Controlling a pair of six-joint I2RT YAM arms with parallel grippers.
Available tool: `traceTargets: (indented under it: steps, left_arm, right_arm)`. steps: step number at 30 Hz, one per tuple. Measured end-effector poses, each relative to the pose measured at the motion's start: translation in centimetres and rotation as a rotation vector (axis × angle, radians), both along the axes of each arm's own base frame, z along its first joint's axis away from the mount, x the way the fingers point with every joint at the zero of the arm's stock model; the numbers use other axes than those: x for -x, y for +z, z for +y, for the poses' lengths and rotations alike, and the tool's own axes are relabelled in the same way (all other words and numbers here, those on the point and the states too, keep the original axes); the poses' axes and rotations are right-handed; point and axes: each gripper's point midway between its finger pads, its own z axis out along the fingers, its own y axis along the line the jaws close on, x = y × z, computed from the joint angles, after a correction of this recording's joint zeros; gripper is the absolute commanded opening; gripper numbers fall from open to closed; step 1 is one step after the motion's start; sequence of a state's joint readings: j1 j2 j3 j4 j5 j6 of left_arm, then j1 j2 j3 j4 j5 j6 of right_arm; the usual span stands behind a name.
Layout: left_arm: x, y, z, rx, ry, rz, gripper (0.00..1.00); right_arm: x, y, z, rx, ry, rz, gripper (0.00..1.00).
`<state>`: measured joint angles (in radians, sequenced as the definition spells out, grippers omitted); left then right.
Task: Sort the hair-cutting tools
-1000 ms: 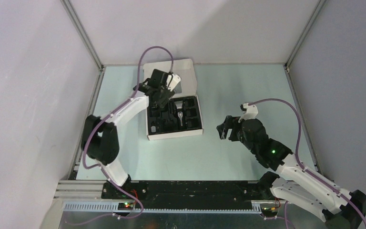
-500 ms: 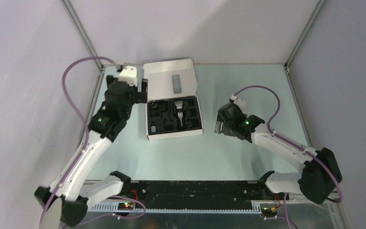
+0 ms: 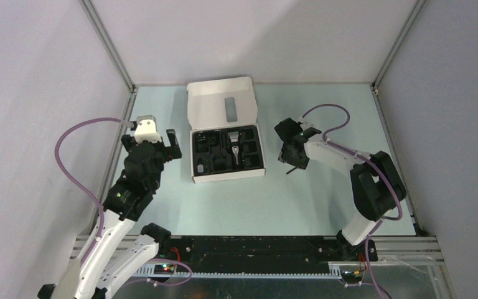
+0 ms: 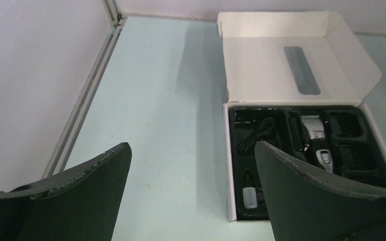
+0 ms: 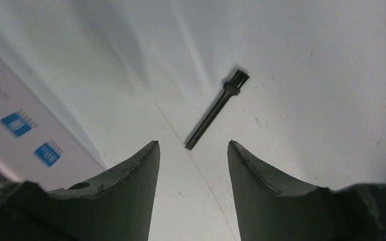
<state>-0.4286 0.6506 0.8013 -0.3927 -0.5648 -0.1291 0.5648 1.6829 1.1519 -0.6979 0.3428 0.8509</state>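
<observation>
Right gripper (image 5: 192, 149): jaws parted and holding nothing. It points down at the table (image 3: 224, 205) just right of the box, probably so the fingers can drop on either side of a thin, flat-lying piece.

Brush (image 5: 213, 113): the one tool outside the box. It lies flat on the table, bristles away from the gripper, with its handle end in line with the gap between the fingers. No contact is visible, and the height above it cannot be judged from the wrist view.

Box (image 4: 229, 165): white, lid (image 4: 281, 65) folded back away from the arms so the black tray is open from above. Its printed side wall is close to the right gripper's left finger, so a descent likely needs to stay clear of it.

Clipper (image 4: 314, 133): seated lengthwise in a middle slot of the tray.

Cord (image 4: 256, 135): coiled in the left compartment.

Comb attachment (image 4: 347, 125): apparently the black piece in the right-hand slot; black on black makes this uncertain.

Left gripper (image 4: 191, 148): spread wide and empty, off to the left of the box and clear of it. This appears to leave the tray free for the other arm.

Step in hand: judged to be picking up the brush for the tray.
</observation>
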Motion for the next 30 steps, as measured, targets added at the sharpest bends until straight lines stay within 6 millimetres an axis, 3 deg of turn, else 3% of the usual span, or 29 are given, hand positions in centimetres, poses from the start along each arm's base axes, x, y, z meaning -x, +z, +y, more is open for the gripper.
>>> traceTargets:
  steps: [5,12,18,30]
  left_arm:
    - [0.7,-1.5,0.8,-0.006,0.031,0.001,1.0]
    - [1.0,-0.7,1.2,0.006,0.048,-0.04,1.0]
    - [1.1,-0.4,1.4,0.008,0.055,-0.061,1.0]
    - [1.3,0.0,1.6,0.012,0.055,-0.081,1.0]
  right_arm:
    - [0.0,-2.4,-0.8,0.021,-0.067,0.065,0.51]
    - [0.2,-4.2,-1.2,0.034,-0.104,0.118,0.48]
    - [-0.2,-4.2,-0.8,0.02,-0.105,0.12,0.41]
    - [0.7,-4.3,-1.4,0.056,-0.083,0.164,0.14]
